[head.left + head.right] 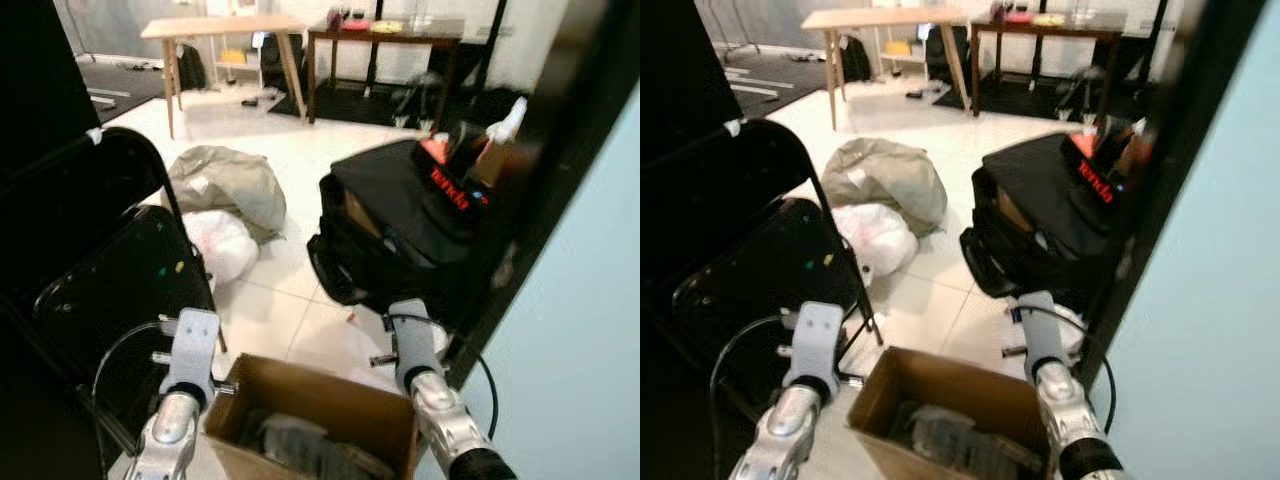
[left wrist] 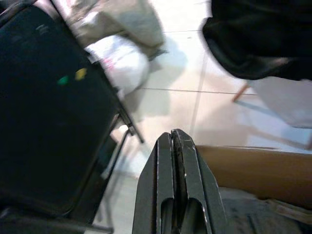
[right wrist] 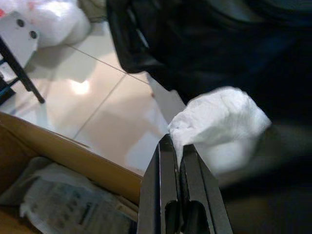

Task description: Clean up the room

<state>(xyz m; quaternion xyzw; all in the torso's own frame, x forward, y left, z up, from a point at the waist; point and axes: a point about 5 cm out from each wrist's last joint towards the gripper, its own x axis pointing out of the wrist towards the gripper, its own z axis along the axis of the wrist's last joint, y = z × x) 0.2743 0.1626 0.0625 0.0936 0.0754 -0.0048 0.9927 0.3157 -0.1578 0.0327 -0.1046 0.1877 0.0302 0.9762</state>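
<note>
Cardboard box [image 1: 330, 400] sits between both arms, with crumpled paper [image 3: 63, 204] inside. Left end effector [image 2: 178, 141] and right end effector [image 3: 173, 146] look pressed shut, the left apparently empty, the right on a crumpled white tissue. Steer clear of the folding chair [image 1: 110, 270] and black bag [image 1: 400, 220].

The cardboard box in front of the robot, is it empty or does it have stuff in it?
Not empty. The open cardboard box holds crumpled printed paper.

Two silver arms are reaching over an open brown cardboard box [image 1: 330, 400] on the white tiled floor [image 1: 290, 300]. A black bag [image 1: 400, 230] is lying just beyond it.
</note>
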